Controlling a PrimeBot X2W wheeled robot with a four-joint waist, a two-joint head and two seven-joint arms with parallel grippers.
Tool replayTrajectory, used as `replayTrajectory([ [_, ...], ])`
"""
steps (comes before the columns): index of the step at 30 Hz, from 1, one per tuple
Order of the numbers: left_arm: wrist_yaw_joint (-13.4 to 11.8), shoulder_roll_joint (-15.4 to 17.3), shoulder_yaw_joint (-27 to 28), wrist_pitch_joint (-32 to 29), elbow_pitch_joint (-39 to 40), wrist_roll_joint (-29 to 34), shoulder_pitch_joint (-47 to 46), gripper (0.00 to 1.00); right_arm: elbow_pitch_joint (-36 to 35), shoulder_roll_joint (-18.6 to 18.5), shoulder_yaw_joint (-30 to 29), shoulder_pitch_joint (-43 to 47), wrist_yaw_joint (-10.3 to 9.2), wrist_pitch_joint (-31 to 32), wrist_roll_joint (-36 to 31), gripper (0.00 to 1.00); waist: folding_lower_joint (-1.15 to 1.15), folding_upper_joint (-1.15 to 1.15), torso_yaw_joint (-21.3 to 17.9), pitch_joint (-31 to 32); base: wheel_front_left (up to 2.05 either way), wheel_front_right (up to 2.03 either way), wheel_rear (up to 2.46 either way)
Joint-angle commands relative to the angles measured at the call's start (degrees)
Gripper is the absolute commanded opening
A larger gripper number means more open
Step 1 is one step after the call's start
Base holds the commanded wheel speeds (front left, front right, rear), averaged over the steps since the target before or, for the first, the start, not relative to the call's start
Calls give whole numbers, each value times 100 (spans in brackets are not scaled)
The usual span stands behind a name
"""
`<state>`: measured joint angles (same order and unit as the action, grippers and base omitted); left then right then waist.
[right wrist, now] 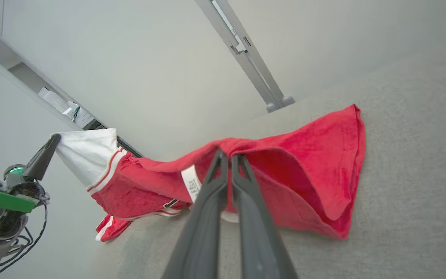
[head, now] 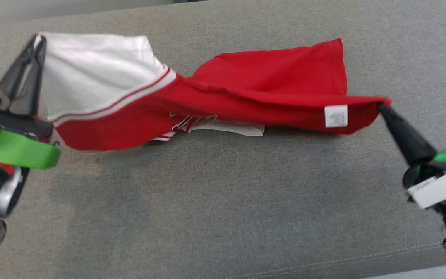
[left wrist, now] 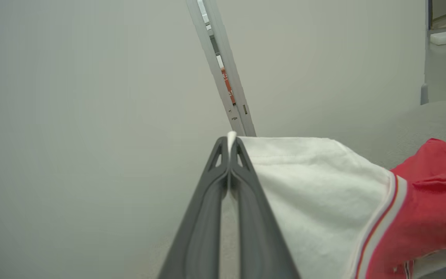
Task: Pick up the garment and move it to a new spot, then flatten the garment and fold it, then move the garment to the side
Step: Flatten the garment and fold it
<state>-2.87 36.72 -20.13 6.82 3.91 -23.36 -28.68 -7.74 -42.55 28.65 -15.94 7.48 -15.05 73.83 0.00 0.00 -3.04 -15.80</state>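
The red and white garment (head: 246,85) hangs stretched between the two arms above the grey cloth-covered counter (head: 223,201), its middle sagging until the lower folds rest on the cloth. The left gripper (head: 39,38) has its jaws clenched on the corner of the white section at the far left; in the left wrist view a sliver of white fabric shows pinched at the tip of the left gripper (left wrist: 230,141). The right gripper (head: 381,106) has its jaws clamped on the red edge at the right, just beside a white care label (head: 335,116). In the right wrist view the right gripper (right wrist: 226,155) bites into a red fold, and a loose red flap drapes down onto the counter to its right. A white band with thin red stripes (head: 130,100) divides the white part from the red. A striped piece (head: 223,127) shows under the sagging middle.
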Motion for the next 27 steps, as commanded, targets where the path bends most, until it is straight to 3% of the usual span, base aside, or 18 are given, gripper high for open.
replayTrajectory([
  [1, 101, 141, 44, -108, 97, 108, -332, 0, -95, -204, -93, -277, 3, -17, -53, 0, 0, 0, -31, -136, 0, 0, 0],
  [6, 621, 359, -40, -618, 254, 223, -1837, 0, -268, -916, -394, -1586, 3, 100, 184, 0, 0, 0, -7, -614, 0, 0, 0],
  [10, 876, 187, -208, -777, -102, 322, -3341, 0, 144, -1066, -540, -2930, 3, 312, 335, 0, 0, 0, 33, -1071, 0, 0, 0],
  [16, 985, -316, -609, -178, -1290, 900, -5678, 0, 1382, -635, -238, -5092, 3, 636, -193, 0, 0, 0, 42, -1795, 0, 0, 0],
  [20, 999, -591, -912, 500, -2250, 1578, -7057, 0, 2207, -196, -6, -6300, 3, 405, -733, 0, 0, 0, -51, -2198, 0, 0, 0],
  [23, 806, -776, -1027, 787, -2779, 2057, -7939, 0, 2645, -24, 109, -6963, 3, 164, -1052, 0, 0, 0, -100, -2432, 0, 0, 0],
  [27, 607, -1049, -900, 831, -2448, 2123, -8444, 0, 2800, -11, 180, -7376, 3, 14, -1304, 0, 0, 0, -27, -2760, 0, 0, 0],
])
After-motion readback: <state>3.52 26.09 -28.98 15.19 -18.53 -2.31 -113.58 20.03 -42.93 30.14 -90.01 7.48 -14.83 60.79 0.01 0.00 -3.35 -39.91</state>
